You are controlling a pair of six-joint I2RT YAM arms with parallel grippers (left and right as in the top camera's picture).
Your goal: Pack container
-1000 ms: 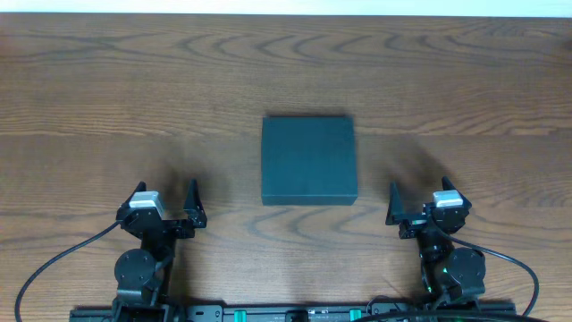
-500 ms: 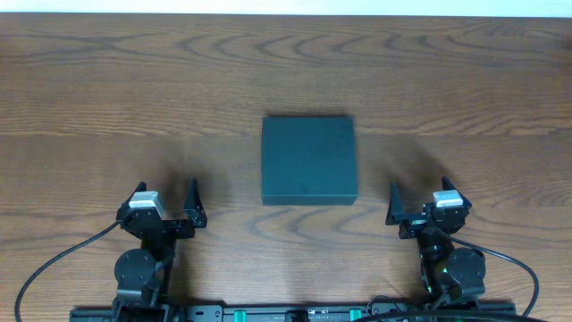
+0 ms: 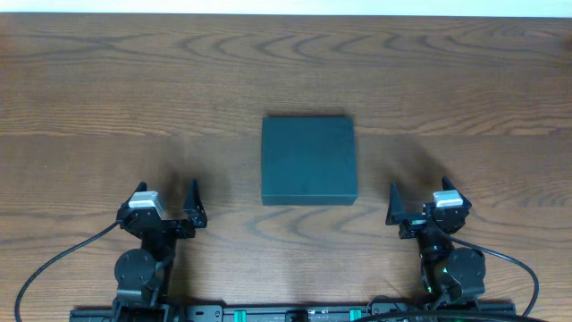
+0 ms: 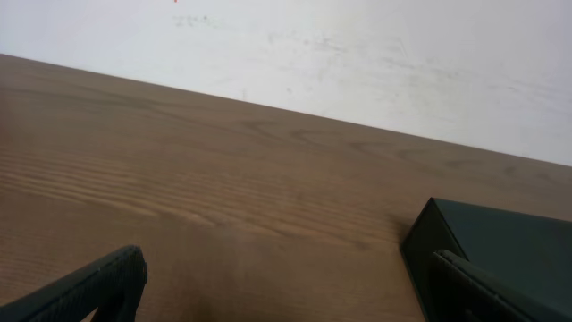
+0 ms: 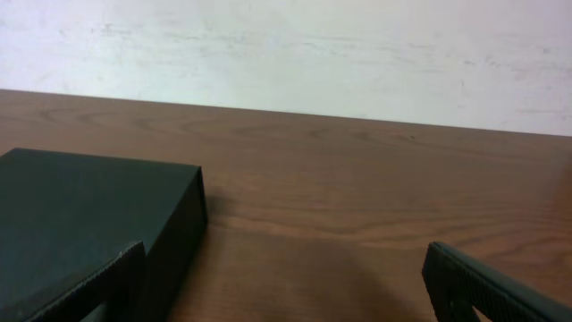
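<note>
The dark teal-green container (image 3: 309,160) lies shut in the middle of the wooden table. It also shows at the right edge of the left wrist view (image 4: 500,241) and at the left of the right wrist view (image 5: 80,219). My left gripper (image 3: 166,204) is open and empty near the front edge, left of the container. In its wrist view the gripper (image 4: 290,286) has bare wood between the fingers. My right gripper (image 3: 418,202) is open and empty at the front right. In its wrist view the gripper (image 5: 286,286) holds nothing.
The wooden table (image 3: 134,89) runs to a white wall at the back (image 5: 286,45). Black cables (image 3: 54,259) trail from both grippers at the front edge.
</note>
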